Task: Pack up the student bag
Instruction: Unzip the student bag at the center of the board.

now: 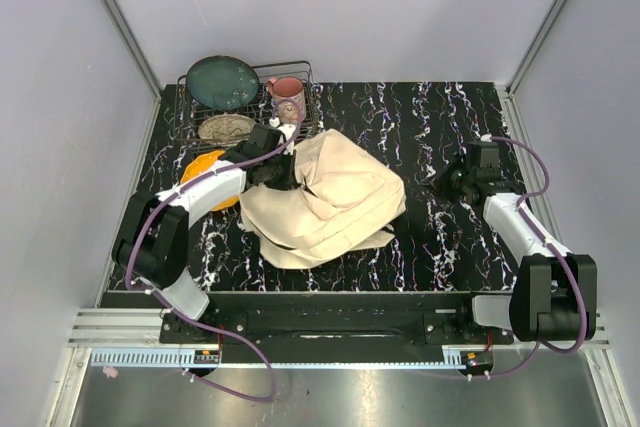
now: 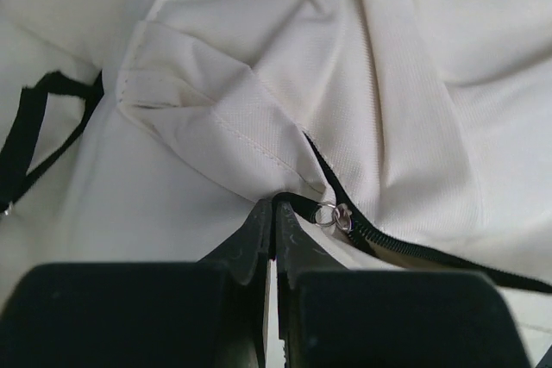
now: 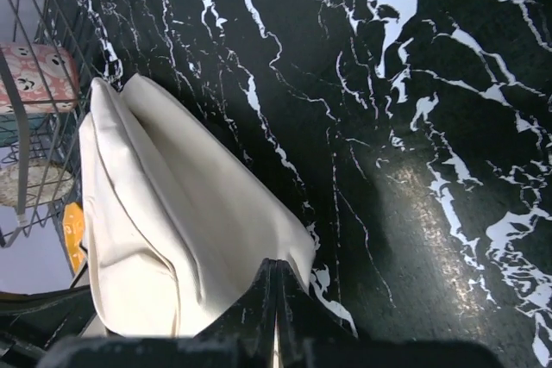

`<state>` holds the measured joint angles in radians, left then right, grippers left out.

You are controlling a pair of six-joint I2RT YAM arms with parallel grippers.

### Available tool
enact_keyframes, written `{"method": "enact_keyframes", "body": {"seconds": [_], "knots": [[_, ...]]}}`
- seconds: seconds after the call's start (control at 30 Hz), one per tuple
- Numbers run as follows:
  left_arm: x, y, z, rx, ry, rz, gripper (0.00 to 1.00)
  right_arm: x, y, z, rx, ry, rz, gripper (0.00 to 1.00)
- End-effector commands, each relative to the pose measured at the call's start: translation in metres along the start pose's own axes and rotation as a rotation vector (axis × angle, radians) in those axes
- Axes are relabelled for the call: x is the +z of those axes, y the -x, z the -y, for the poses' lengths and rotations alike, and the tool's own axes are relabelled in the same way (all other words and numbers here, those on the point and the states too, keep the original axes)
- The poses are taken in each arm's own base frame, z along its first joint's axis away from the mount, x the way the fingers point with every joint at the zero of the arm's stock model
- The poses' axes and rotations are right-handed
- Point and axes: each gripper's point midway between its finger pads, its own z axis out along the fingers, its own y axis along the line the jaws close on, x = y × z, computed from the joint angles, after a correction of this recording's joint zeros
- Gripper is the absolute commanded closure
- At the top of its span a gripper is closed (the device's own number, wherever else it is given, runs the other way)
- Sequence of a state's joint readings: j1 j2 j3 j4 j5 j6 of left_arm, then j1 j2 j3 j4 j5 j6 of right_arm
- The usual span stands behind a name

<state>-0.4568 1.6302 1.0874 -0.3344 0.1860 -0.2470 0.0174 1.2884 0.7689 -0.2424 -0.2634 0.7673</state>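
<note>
Pale grey walls box in a black table veined with white (marble-look, rather glossy). The student bag lies crumpled left of centre, just in front of a wire rack. The left gripper pinches the bag at its zipper; the right gripper is closed and empty above bare tabletop.

The cream student bag fills the lower left; the right gripper (fingers pressed together) sits bottom centre over the black marbled table, wire rack upper left.
</note>
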Motion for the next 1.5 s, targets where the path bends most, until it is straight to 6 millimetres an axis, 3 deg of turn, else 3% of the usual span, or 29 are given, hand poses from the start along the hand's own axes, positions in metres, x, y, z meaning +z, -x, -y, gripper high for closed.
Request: {"method": "enact_keyframes", "body": {"seconds": [0.0, 0.1, 0.13, 0.23, 0.27, 0.4, 0.47, 0.5, 0.57, 0.67, 0.7, 0.93, 1.07, 1.1, 1.13, 1.23, 1.37, 1.4, 1.47], "knots": [[-0.006, 0.0, -0.004, 0.021, -0.001, -0.012, 1.0, -0.009, 0.005, -0.026, -0.019, 0.094, -0.014, 0.92], [-0.011, 0.009, 0.017, 0.022, -0.101, 0.011, 1.0, -0.02, -0.008, -0.041, 0.014, 0.186, -0.064, 0.73], [-0.014, 0.014, 0.025, 0.032, -0.126, 0.019, 1.0, -0.028, -0.021, -0.046, 0.019, 0.242, -0.104, 0.55], [-0.022, 0.022, 0.042, 0.055, -0.163, 0.034, 1.0, -0.046, -0.043, -0.071, 0.035, 0.368, -0.16, 0.37], [-0.023, 0.021, 0.045, 0.06, -0.166, 0.03, 1.0, -0.052, -0.066, -0.085, 0.002, 0.396, -0.21, 0.34], [-0.029, 0.026, 0.065, 0.094, -0.194, 0.036, 1.0, -0.063, -0.108, -0.112, 0.037, 0.416, -0.268, 0.32], [-0.031, 0.029, 0.07, 0.099, -0.201, 0.04, 1.0, -0.056, -0.116, -0.104, 0.094, 0.379, -0.261, 0.31], [-0.031, 0.029, 0.074, 0.105, -0.206, 0.039, 1.0, -0.056, -0.121, -0.109, 0.109, 0.394, -0.263, 0.3], [-0.036, 0.031, 0.079, 0.113, -0.214, 0.043, 1.0, -0.047, -0.126, -0.106, 0.124, 0.354, -0.263, 0.3], [-0.044, 0.032, 0.088, 0.131, -0.225, 0.053, 1.0, -0.033, -0.147, -0.115, 0.101, 0.32, -0.303, 0.29], [-0.047, 0.033, 0.091, 0.138, -0.227, 0.057, 1.0, -0.029, -0.145, -0.125, 0.111, 0.339, -0.286, 0.29], [-0.076, 0.036, 0.097, 0.148, -0.239, 0.109, 1.0, 0.01, -0.175, -0.131, 0.162, 0.305, -0.315, 0.3], [-0.082, 0.031, 0.102, 0.155, -0.257, 0.102, 1.0, 0.026, -0.179, -0.134, 0.184, 0.314, -0.295, 0.35], [-0.081, 0.028, 0.102, 0.154, -0.257, 0.095, 1.0, 0.029, -0.176, -0.137, 0.19, 0.323, -0.277, 0.41], [-0.083, 0.027, 0.103, 0.156, -0.258, 0.096, 1.0, 0.032, -0.175, -0.135, 0.193, 0.316, -0.268, 0.64], [-0.087, 0.027, 0.105, 0.161, -0.264, 0.103, 1.0, 0.034, -0.166, -0.134, 0.206, 0.31, -0.214, 0.96], [-0.088, 0.028, 0.096, 0.179, -0.214, 0.107, 1.0, 0.021, -0.151, -0.129, 0.156, 0.285, -0.135, 1.0], [-0.089, 0.029, 0.093, 0.184, -0.198, 0.114, 1.0, 0.021, -0.143, -0.114, 0.133, 0.223, -0.087, 1.0], [-0.091, 0.034, 0.084, 0.19, -0.145, 0.137, 1.0, 0.003, -0.125, -0.113, 0.12, 0.235, -0.022, 1.0]]}}
